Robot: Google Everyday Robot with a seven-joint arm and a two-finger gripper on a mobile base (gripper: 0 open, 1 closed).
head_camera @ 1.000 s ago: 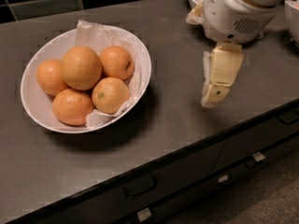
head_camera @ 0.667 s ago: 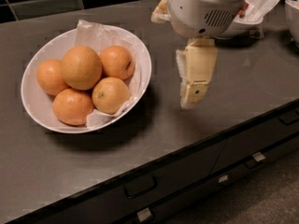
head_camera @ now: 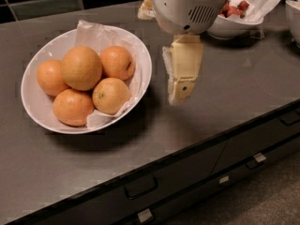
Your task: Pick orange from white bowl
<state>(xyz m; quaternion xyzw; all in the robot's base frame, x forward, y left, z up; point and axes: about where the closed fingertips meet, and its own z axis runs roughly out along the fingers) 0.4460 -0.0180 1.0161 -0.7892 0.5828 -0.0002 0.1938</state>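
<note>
The white bowl (head_camera: 33,108), wide, shallow and lined with crinkled white paper, stands on the left of the dark counter. It holds several oranges. The orange (head_camera: 81,68), the largest and palest, sits on top at the centre-left of the pile. Smaller, deeper-coloured oranges lie around it, one with a dark stem spot (head_camera: 110,95). My gripper (head_camera: 177,96) hangs from the white arm housing (head_camera: 187,6), pointing down, just right of the bowl's rim and above the counter. It holds nothing.
A smaller white bowl with red strawberries (head_camera: 229,27) stands behind the arm at the back right. Another white bowl's edge (head_camera: 294,13) shows at the far right. The counter's front edge runs diagonally, with drawer handles (head_camera: 140,187) below it.
My arm and gripper have moved left across the counter, from the right side to just beside the white bowl's right rim. The oranges have not moved.
</note>
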